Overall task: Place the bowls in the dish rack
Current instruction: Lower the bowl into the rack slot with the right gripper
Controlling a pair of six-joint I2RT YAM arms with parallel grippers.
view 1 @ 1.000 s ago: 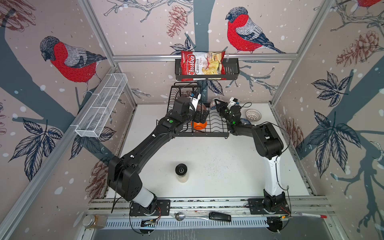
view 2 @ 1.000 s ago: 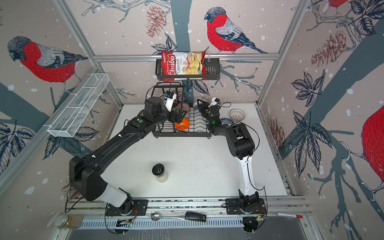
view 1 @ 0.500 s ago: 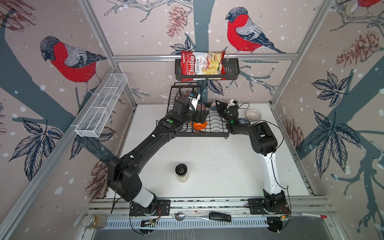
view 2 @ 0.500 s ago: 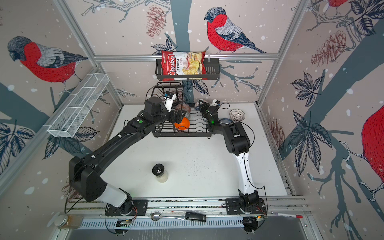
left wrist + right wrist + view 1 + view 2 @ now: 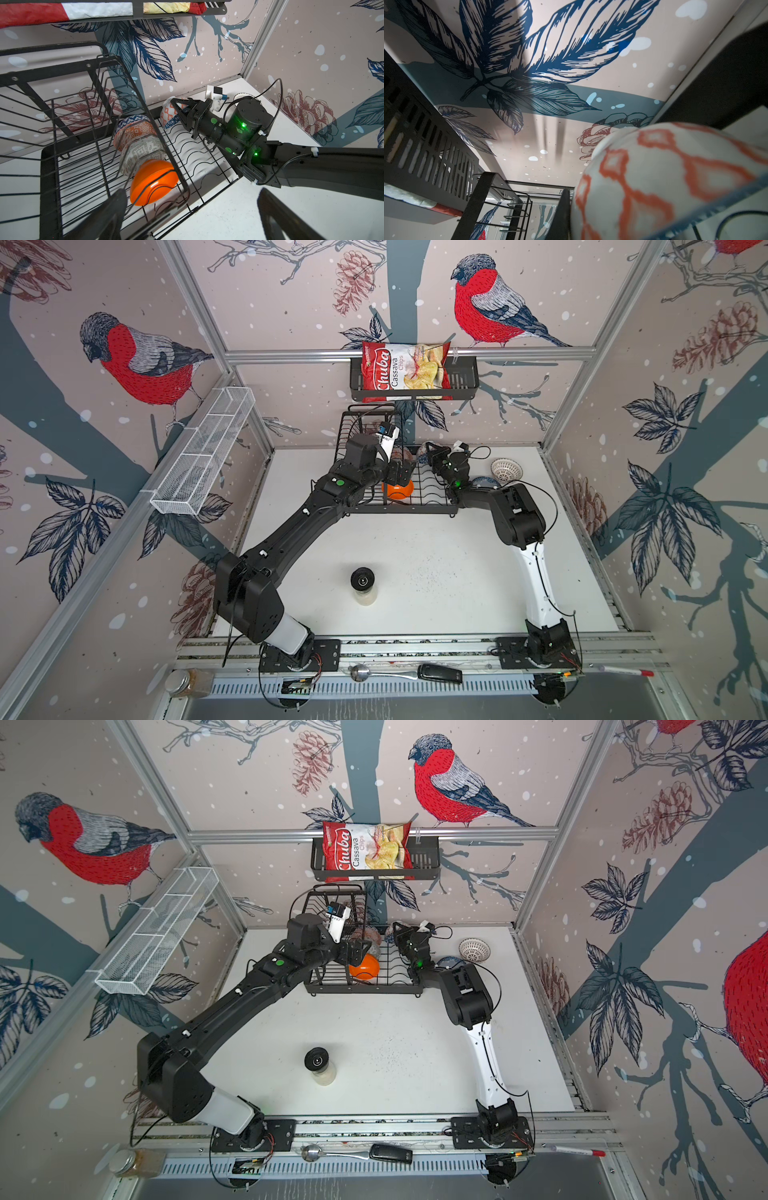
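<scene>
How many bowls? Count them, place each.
6: orange bowl, grey-green bowl, orange-patterned bowl in the dish rack; orange-lattice bowl in right gripper; white bowl, blue bowl on table. More may hide.

White bench (image 5: 436, 556), walled on three sides, faint dark speckles right of middle. At back middle, near rear wall: black wire dish rack (image 5: 399, 511) standing on the surface. Just right of rack: blue-white bowl (image 5: 484, 481), mostly hidden behind an arm. Just beyond that, toward back right corner: white lattice bowl (image 5: 506, 470). Front middle, well apart from rack: upright jar (image 5: 363, 585), black lid, pale contents. Same layout in both top views. Past bench's front edge, on metal front ledge (image 5: 241, 672): spoon (image 5: 374, 673), black-handled item (image 5: 439, 673), amber jar (image 5: 189, 682), red-capped pen (image 5: 623, 670).
</scene>
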